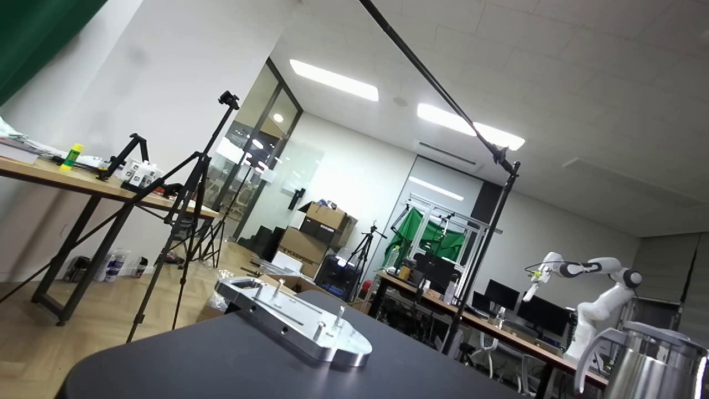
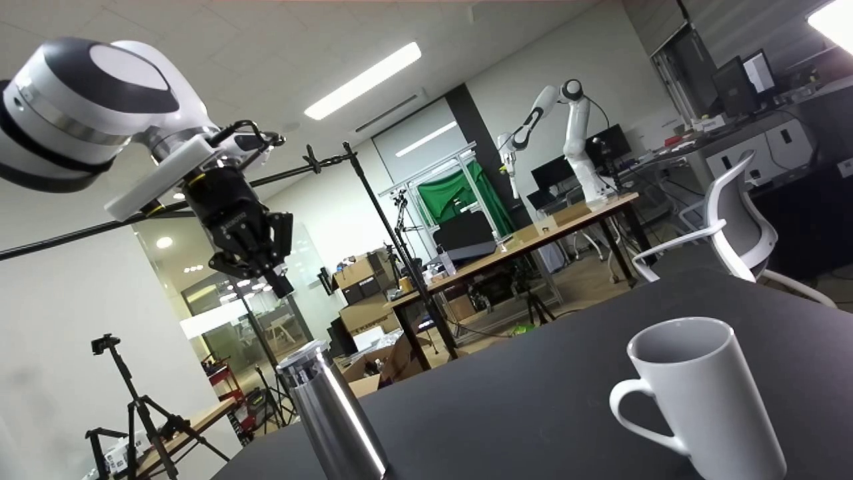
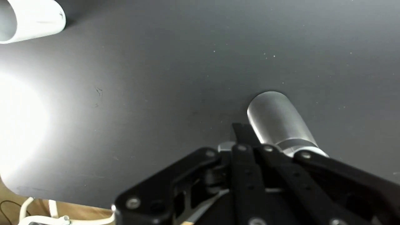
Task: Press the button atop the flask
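Gripper [image 2: 280, 283] closed, clear of flask [image 2: 332, 415]

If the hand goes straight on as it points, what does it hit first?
Probably the dark tabletop: in the wrist view, the hand points past one side of the flask. An exterior view puts the lid almost in line, so clipping it is possible; depth is unclear.

Walls [image 1: 360, 149] were mostly white | long lights [image 1: 333, 80] glowed on the pale ceiling [image 1: 343, 27] | floor [image 1: 97, 343] was light brown wood | glass wall [image 1: 263, 149] had dark bars | brown boxes [image 1: 302, 244] sat in a pile | black screens [image 1: 545, 316] stood near a long wood desk [image 2: 526, 238] | green cloth [image 2: 436, 203] hung at the back | grey chair [image 2: 743, 213] with white arms stood by the dark surface [image 2: 500, 427]
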Motion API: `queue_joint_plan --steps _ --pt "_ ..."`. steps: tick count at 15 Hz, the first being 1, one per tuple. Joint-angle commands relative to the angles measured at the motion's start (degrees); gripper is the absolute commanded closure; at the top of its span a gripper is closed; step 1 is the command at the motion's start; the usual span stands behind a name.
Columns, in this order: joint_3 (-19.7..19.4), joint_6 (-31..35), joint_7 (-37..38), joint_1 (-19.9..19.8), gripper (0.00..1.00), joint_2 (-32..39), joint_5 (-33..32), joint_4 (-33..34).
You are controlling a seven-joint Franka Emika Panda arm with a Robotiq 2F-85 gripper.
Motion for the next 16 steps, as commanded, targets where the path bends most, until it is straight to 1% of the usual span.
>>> queue_joint_plan --steps 1,11,14,16 --pt "-0.2 -0.8 0.1 -0.1 0.99 0.2 -0.7 0.2" --pt "-0.3 -1.4 0.1 -0.4 1.0 0.3 -1.4 0.2" --pt "1.3 1.8 1.8 0.7 1.0 2.3 -1.3 2.1" --pt "2.7 6.7 3.9 1.4 1.0 3.6 -1.5 2.7"
